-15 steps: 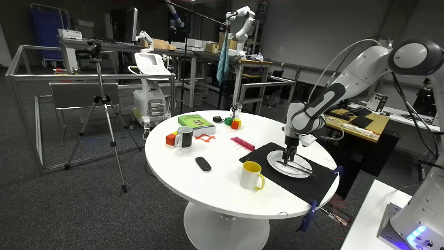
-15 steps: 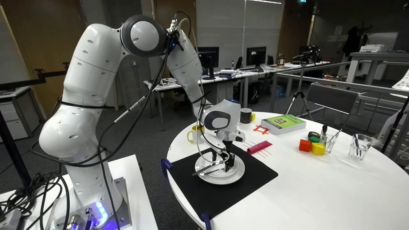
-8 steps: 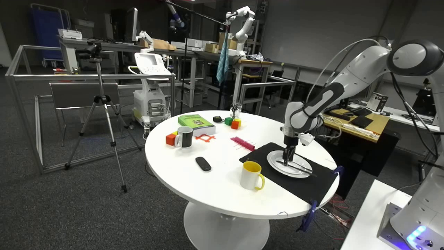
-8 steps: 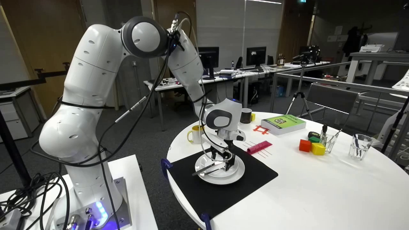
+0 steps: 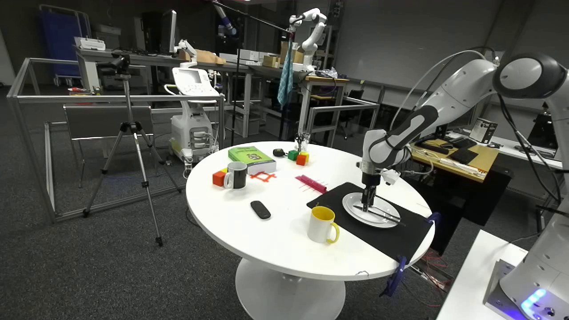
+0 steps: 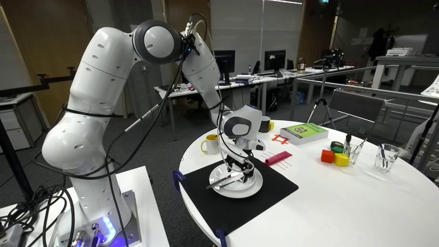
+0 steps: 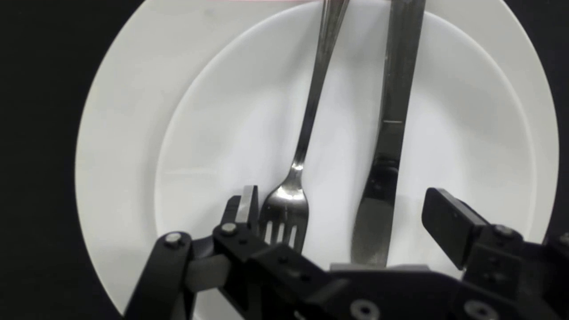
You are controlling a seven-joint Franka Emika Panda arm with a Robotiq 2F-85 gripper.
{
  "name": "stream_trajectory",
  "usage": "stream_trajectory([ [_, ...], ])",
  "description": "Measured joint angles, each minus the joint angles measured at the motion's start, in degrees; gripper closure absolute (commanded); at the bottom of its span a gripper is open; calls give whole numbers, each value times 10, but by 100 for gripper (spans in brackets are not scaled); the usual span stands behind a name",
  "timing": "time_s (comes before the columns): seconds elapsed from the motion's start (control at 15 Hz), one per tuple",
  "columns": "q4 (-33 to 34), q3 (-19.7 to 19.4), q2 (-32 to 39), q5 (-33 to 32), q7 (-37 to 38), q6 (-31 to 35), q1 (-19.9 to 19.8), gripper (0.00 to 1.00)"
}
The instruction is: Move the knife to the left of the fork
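Note:
The knife (image 7: pixel 386 164) and the fork (image 7: pixel 311 106) lie side by side on a white plate (image 7: pixel 113 146). In the wrist view the fork is on the left and the knife on the right, handles toward the top. My gripper (image 7: pixel 342 200) is open, with its fingers low over the plate. The left finger is close beside the fork head; the right finger is apart from the knife, to its right. Both utensils lie between the fingers. The fork's tine tips are hidden by the gripper. In an exterior view the gripper (image 6: pixel 239 171) stands over the plate (image 6: pixel 255 190).
The plate lies on a black mat (image 6: pixel 274 187) clamped to a round white table (image 6: pixel 325 206). A yellow-and-white mug (image 5: pixel 321 226) stands beside the mat. A pink roll (image 6: pixel 278 158), red block (image 6: pixel 327 156), yellow block (image 6: pixel 341 159), glass (image 6: pixel 386 157) and green book (image 6: pixel 303 133) are farther off.
My hand has shifted slightly, rightward in one exterior picture and leftward in the opposite one, still low over the plate. The knife, fork and plate have not visibly moved.

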Motion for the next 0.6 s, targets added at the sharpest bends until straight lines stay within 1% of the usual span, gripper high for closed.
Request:
stream_trajectory([
  [0.6, 13, 8, 6, 0, -22, -13, 0, 0],
])
